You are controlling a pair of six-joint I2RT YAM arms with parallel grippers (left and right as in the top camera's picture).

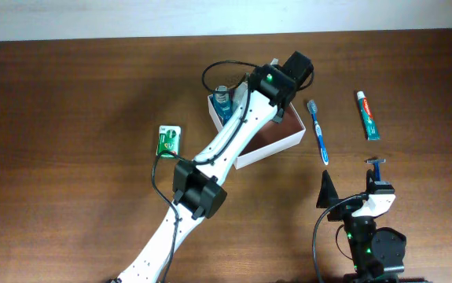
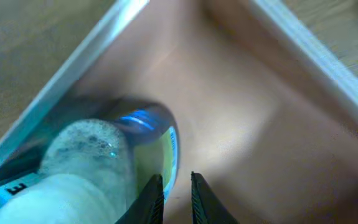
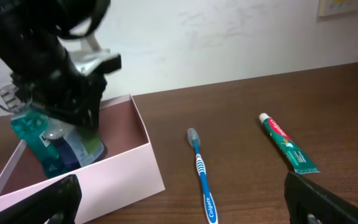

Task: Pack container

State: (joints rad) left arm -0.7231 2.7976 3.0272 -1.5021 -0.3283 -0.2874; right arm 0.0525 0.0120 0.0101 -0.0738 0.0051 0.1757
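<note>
Overhead: we see the container (image 1: 271,152) mid-table, under the left arm (image 1: 226,141), with a blue bottle (image 1: 222,101) in one corner. Left wrist: the left gripper (image 2: 177,198) is inside the container, its jaws a narrow slit apart and gripping nothing, the bottle just beside it. Right wrist: the right gripper (image 3: 182,180) is spread wide and empty.

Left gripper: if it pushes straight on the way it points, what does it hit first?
Probably the container floor, just right of the bottle; the view is blurred, so depth is unsure.
</note>
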